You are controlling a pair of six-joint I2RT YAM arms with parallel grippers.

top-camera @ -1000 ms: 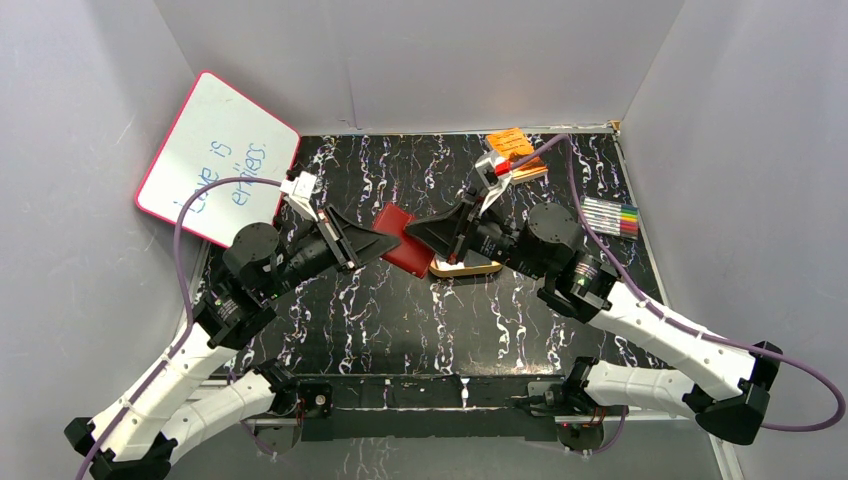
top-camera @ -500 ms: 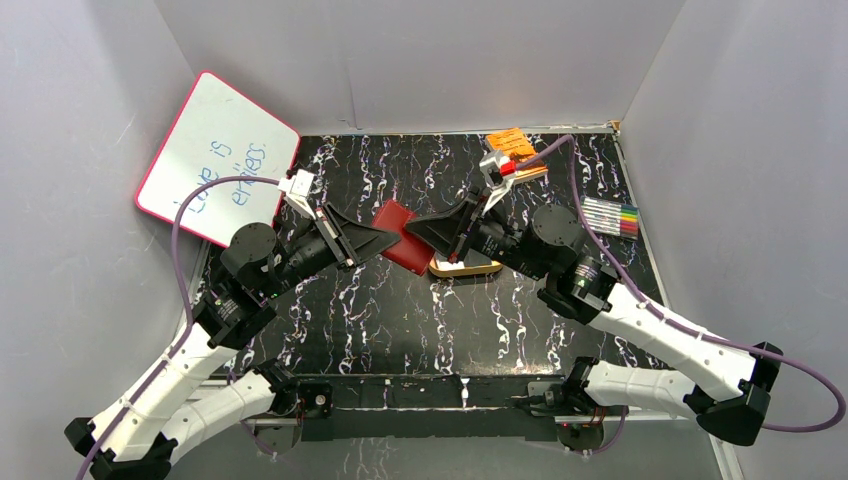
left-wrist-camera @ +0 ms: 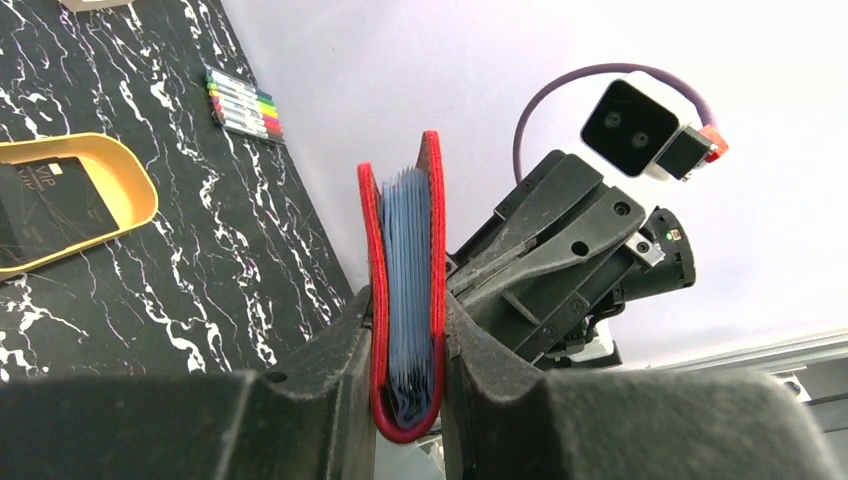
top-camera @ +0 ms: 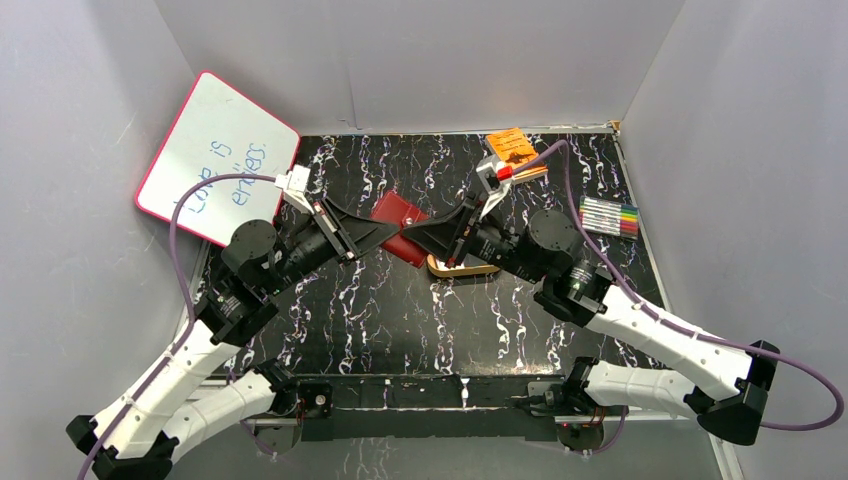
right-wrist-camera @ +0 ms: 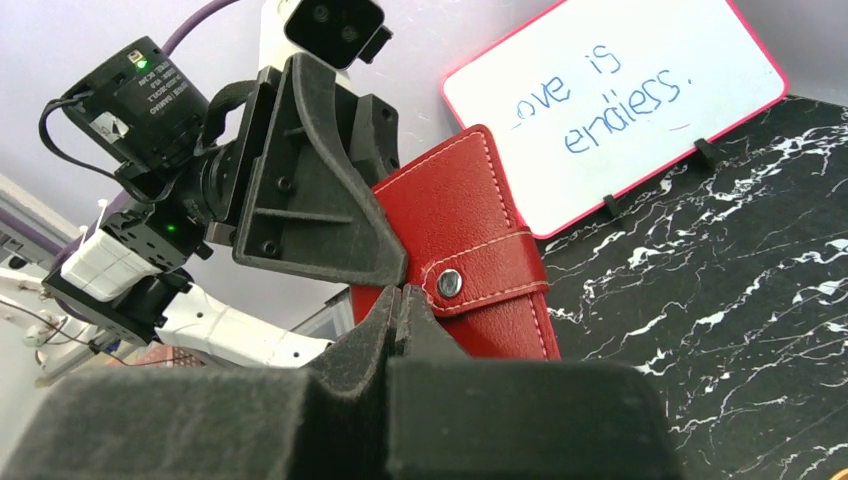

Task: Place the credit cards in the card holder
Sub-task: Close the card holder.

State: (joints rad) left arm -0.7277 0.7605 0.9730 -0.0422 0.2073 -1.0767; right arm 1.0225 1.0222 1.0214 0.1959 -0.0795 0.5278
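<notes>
The dark red card holder point(top-camera: 398, 215) hangs above the table, gripped at its folded spine by my left gripper point(top-camera: 388, 236), which is shut on it. From the left wrist I look into it edge-on: red covers point(left-wrist-camera: 432, 230) with blue-grey pockets between them. My right gripper point(right-wrist-camera: 400, 292) is shut, its tips pressed beside the end of the snap tab with the metal stud point(right-wrist-camera: 449, 283); nothing shows between its fingers. One dark credit card point(left-wrist-camera: 40, 200) lies in the gold tray point(left-wrist-camera: 135, 185). Other cards are hidden.
The gold tray point(top-camera: 480, 270) sits mid-table, partly under my right gripper. A white board with a pink rim point(top-camera: 215, 155) leans at the back left. An orange book point(top-camera: 515, 148) lies at the back. A pack of coloured markers point(top-camera: 610, 215) rests at the right.
The card holder has shifted slightly toward the back left and tilted, with my left gripper still on it. My right gripper followed, staying at the holder's edge.
</notes>
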